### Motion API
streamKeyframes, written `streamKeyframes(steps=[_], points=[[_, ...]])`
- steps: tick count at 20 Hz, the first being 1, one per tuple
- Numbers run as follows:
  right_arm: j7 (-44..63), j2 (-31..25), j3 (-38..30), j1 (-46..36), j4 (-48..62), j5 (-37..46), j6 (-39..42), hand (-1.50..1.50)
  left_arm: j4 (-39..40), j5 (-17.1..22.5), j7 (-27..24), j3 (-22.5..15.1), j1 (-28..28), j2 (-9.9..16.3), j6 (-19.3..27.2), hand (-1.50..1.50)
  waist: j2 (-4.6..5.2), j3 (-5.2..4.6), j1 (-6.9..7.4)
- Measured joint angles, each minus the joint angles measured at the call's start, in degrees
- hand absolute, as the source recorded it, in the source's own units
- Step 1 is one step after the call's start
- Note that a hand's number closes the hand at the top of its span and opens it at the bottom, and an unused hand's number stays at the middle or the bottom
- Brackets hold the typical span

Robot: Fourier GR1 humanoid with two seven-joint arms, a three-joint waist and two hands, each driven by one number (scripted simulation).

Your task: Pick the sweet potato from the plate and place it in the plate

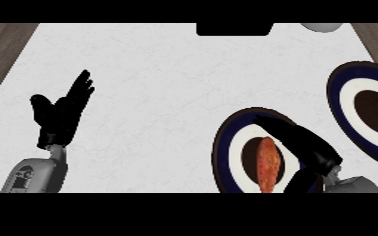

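Sweet potato (268, 164) lies lengthwise at the middle of the near plate (230, 139), a dark-rimmed plate with a white ring, low at the right of my view. My right hand (304, 141) reaches over that plate just beside the potato, fingers stretched out straight and slack, thumb lower down; I cannot tell whether it touches. A second plate (341, 91) of the same kind sits at the right edge. My left hand (62, 111) rests open at the left, fingers up, on the white counter (170, 80).
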Motion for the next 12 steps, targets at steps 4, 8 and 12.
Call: streamKeyframes(steps=[4,8,12], points=[[-1.7,1.7,-0.2,-1.4,3.4,3.5,0.0,-1.5,-0.3,-0.8,0.8,0.9,-0.5,-0.9,-0.4,0.0,0.01,0.01,0.03],[-1.4,2.2,1.1,-1.2,2.6,6.1,2.3,1.5,-0.2,-1.7,0.3,1.3,0.0,-1.3,-1.0,0.0,-0.13,-0.17,-0.03],[-4.4,2.0,2.5,-2.3,3.1,8.1,3.0,1.5,-0.8,-2.3,-0.6,1.2,1.6,-2.1,-1.3,0.0,-0.31,-0.39,0.02]])
